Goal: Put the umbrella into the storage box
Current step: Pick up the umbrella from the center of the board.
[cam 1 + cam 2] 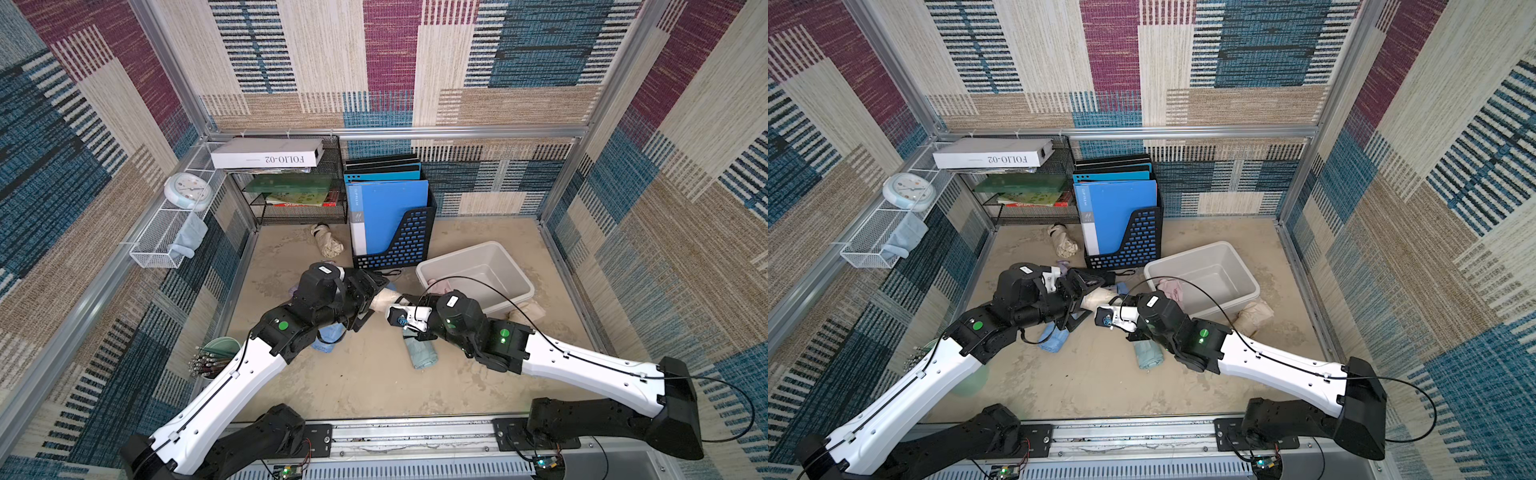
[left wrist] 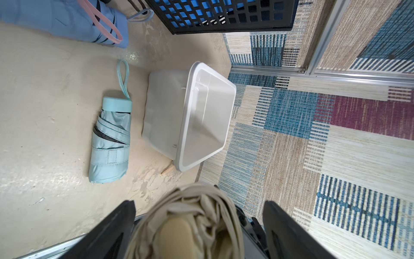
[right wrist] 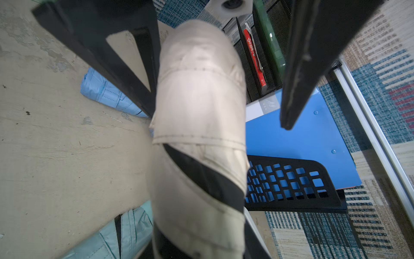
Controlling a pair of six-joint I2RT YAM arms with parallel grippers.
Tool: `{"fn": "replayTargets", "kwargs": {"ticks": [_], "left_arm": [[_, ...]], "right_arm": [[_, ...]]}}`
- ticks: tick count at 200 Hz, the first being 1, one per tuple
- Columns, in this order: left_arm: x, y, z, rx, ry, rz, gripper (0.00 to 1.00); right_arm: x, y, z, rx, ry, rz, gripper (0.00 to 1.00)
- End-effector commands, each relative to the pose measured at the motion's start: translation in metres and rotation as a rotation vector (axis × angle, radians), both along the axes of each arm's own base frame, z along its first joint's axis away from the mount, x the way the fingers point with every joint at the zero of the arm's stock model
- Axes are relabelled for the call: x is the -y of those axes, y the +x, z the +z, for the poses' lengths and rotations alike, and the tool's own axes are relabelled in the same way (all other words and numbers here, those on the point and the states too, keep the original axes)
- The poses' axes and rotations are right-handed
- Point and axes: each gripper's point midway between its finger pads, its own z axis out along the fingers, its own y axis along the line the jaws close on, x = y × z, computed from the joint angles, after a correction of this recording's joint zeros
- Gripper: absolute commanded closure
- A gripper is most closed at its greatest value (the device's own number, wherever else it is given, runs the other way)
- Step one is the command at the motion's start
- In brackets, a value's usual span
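Observation:
A folded beige umbrella [image 1: 384,300] [image 1: 1096,300] hangs above the floor between my two arms. My right gripper [image 1: 401,301] [image 3: 201,246] is shut on one end of it, and the umbrella [image 3: 199,112] fills the right wrist view. My left gripper [image 1: 374,303] [image 2: 199,204] is open, its jaws standing wide on either side of the umbrella's other end [image 2: 190,219]; a gap shows on at least one side. The light grey storage box [image 1: 519,270] [image 1: 1241,266] [image 2: 186,125] sits tilted just right of the grippers, with a pink umbrella [image 1: 440,286] inside.
A black file holder [image 1: 395,232] with blue folders stands behind the grippers. On the floor lie a teal umbrella [image 1: 424,353] [image 2: 111,141], a blue umbrella [image 1: 328,338] and a beige umbrella at the back [image 1: 328,243]. Another beige umbrella [image 1: 530,309] lies under the box's right edge. A cup of pens [image 1: 216,353] stands front left.

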Motion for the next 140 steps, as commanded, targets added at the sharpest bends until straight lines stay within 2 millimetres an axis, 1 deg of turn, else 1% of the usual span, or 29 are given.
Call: {"fn": "replayTargets", "kwargs": {"ticks": [1, 19, 28, 40, 75, 101, 119, 140], "left_arm": [[0.005, 0.001, 0.008, -0.015, -0.082, 0.016, 0.08], [0.005, 0.002, 0.009, -0.017, -0.102, 0.022, 0.13], [0.005, 0.002, 0.011, -0.007, -0.106, 0.025, 0.16], [0.004, 0.002, 0.012, 0.003, -0.106, 0.030, 0.26], [0.006, 0.007, 0.015, 0.026, -0.134, 0.035, 0.43], [0.010, 0.012, 0.018, 0.032, -0.144, 0.033, 0.55], [0.013, 0.014, 0.024, 0.042, -0.151, 0.027, 0.60], [0.015, 0.017, 0.030, 0.053, -0.154, 0.026, 0.71]], "right_arm": [[-0.010, 0.005, 0.030, 0.071, 0.090, 0.005, 0.89], [-0.012, 0.007, 0.026, 0.069, 0.075, 0.002, 0.89], [-0.012, 0.007, 0.027, 0.070, 0.083, 0.003, 0.89], [-0.013, 0.006, 0.027, 0.068, 0.088, 0.008, 0.88], [-0.013, 0.007, 0.029, 0.069, 0.095, 0.005, 0.86], [-0.015, 0.008, 0.032, 0.070, 0.103, 0.002, 0.86], [-0.012, 0.008, 0.032, 0.071, 0.105, -0.007, 0.84], [-0.010, 0.007, 0.030, 0.071, 0.100, -0.007, 0.82]]}}
